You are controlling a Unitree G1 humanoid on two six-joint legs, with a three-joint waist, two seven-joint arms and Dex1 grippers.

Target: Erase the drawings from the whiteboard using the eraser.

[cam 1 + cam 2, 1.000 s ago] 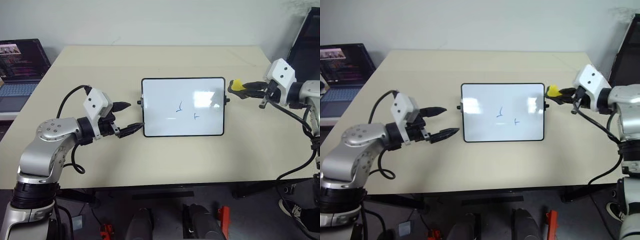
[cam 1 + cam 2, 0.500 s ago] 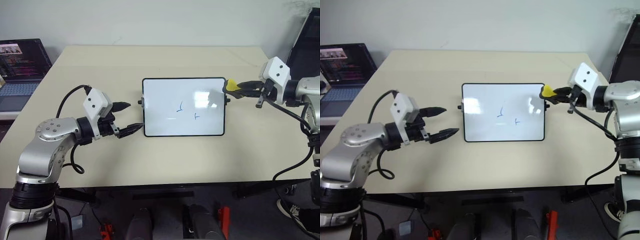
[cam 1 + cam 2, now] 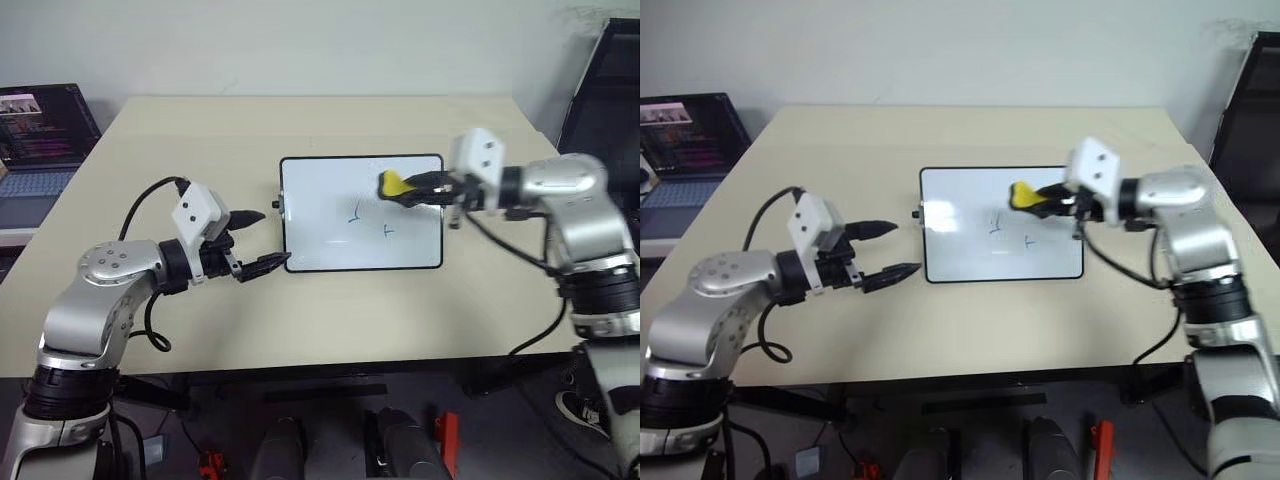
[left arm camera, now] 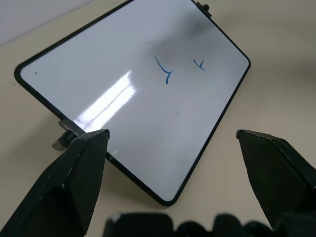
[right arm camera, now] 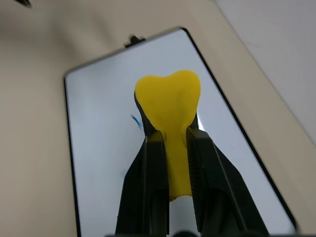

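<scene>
A glossy white rectangular whiteboard with a thin black frame, rounded corners and small black side knobs lies flat near the middle of the beige rectangular table, its long edges running parallel to the table's front edge. Around the board's middle sit the drawings, a few thin blue marker strokes: a tick-like mark and, just beside it toward the table's right and front, a small T-like mark. The right end effector reaches in from the table's right edge and hangs above the board's upper right part, its two black fingers clamped on the small yellow oblong eraser, whose soft yellow end bulges out past the fingertips. From the right wrist view the eraser sits over the white surface with one blue stroke showing just beside it; whether the eraser touches the board cannot be told. The left end effector is at the board's left edge near its front left corner, its two black fingers spread wide apart and holding nothing, one fingertip near the left side knob and the other close to the frame. A dark open laptop stands on a separate surface beyond the table's left edge.
</scene>
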